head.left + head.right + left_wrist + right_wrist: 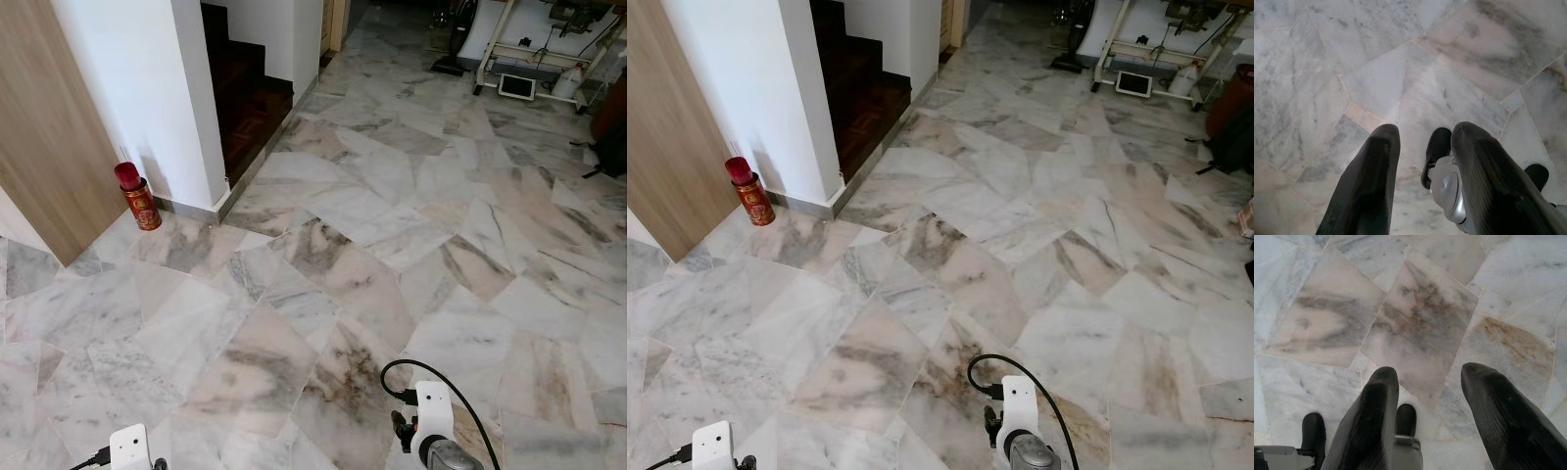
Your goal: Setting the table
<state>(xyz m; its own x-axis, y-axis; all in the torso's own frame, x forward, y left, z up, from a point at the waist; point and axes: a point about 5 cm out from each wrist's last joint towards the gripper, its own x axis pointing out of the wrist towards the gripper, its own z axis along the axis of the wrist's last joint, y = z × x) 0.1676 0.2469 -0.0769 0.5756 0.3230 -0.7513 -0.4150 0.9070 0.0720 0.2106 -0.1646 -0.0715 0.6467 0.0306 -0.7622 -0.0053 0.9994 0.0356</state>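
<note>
A marble floor of pale, irregular slabs spreads ahead. Both arms hang low. The left gripper points down at the floor, its two black fingers parted with nothing between them. The right gripper is likewise spread open and empty above a brown-veined slab. A red tin stands at the foot of the white wall, beside a wooden panel. Dark stairs rise behind the wall. No tableware can be made out.
</note>
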